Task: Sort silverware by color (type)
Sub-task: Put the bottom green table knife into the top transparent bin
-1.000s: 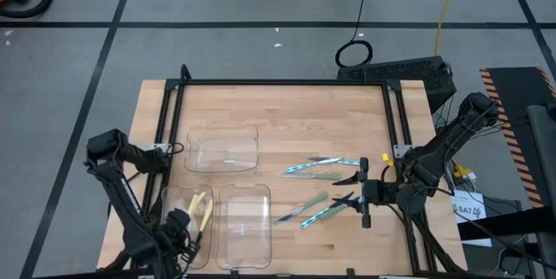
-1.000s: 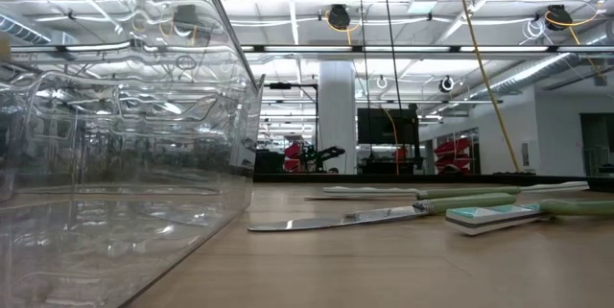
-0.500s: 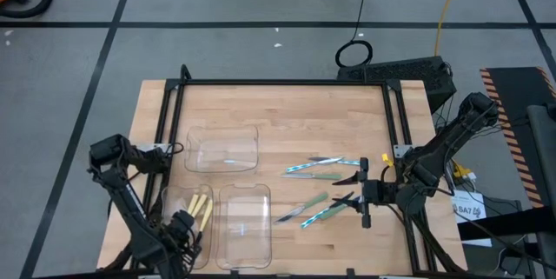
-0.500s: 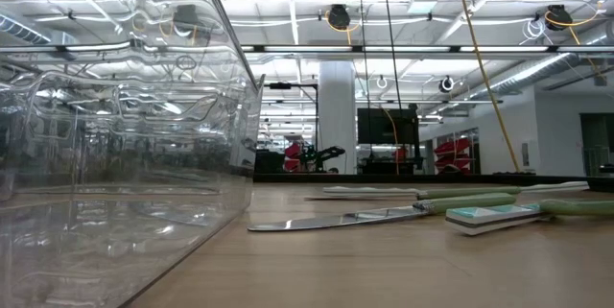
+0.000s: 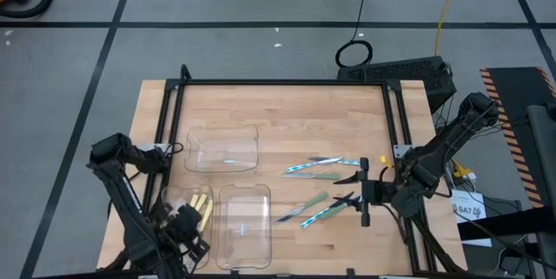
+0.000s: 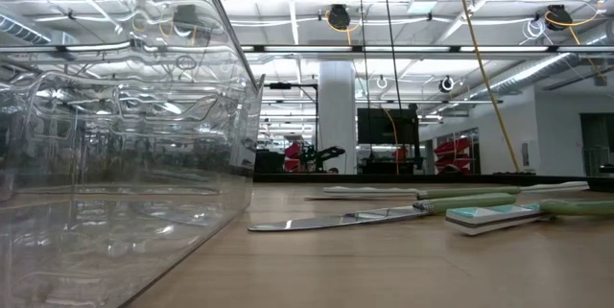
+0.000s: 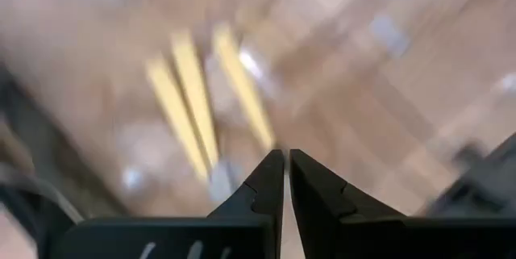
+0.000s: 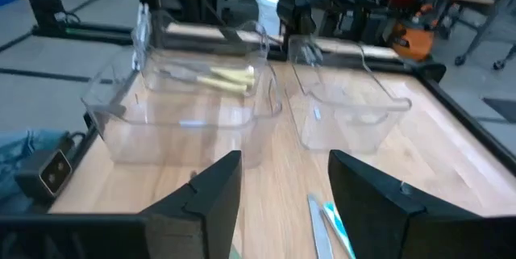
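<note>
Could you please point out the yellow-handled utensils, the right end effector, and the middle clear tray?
Yellow-handled utensils (image 5: 201, 202): high view, on the handles.
Right end effector (image 5: 348, 188): high view, between its fingertips.
Middle clear tray (image 5: 244, 189): high view, far rim.

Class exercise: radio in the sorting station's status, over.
Left tool shut, empty, above yellow utensils in tray. Right tool open, beside loose silverware. Nothing blocking.

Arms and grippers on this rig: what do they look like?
Both arms are dark, near-black, jointed links. The left gripper has two matte black fingers tapering to points, stepped on their inner edges. The right gripper has broad, black, angular fingers. Yellow cabling shows by the right arm's base.
</note>
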### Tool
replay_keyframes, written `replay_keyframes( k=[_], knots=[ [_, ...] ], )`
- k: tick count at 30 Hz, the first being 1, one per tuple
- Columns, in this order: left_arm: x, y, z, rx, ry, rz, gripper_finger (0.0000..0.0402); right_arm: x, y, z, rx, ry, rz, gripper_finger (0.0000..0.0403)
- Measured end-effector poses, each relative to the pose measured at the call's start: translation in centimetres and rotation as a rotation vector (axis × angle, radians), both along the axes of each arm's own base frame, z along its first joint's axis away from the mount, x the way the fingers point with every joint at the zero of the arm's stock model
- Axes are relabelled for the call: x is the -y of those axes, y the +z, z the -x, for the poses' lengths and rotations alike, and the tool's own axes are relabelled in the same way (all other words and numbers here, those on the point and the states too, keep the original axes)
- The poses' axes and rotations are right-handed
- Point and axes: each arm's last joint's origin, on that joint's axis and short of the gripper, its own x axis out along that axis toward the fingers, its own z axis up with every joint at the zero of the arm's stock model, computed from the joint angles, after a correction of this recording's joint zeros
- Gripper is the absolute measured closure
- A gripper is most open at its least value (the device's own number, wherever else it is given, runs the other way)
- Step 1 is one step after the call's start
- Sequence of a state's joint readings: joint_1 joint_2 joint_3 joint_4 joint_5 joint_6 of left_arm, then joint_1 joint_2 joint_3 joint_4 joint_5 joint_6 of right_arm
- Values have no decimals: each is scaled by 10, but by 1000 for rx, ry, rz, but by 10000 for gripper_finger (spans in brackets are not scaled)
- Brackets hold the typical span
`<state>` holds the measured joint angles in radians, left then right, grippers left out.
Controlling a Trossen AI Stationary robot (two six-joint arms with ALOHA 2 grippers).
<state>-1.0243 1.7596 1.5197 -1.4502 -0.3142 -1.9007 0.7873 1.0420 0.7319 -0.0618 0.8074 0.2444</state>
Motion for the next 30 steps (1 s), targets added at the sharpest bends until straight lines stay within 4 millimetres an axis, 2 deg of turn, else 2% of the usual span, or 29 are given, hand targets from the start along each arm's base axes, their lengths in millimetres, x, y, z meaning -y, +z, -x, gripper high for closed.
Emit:
replay_keyframes(
  k=[6, 12, 20, 25, 30],
  knots=[
    [-12, 14, -20, 195, -223, -255, 369, 3, -13, 5, -134, 20, -30, 222],
    [-37, 16, -53, 142, -418, -458, 369, 5, -29, 10, -288, -3, -99, 222],
    [-68, 18, -96, 186, -406, -590, 369, -4, -69, 6, -584, -37, -123, 222],
    [-76, 20, -116, 229, -424, -601, 369, -13, -92, 2, -734, 5, -98, 223],
    [-76, 16, -129, 250, -444, -589, 369, -18, -111, -1, -826, 48, 7, 242]
  ],
)
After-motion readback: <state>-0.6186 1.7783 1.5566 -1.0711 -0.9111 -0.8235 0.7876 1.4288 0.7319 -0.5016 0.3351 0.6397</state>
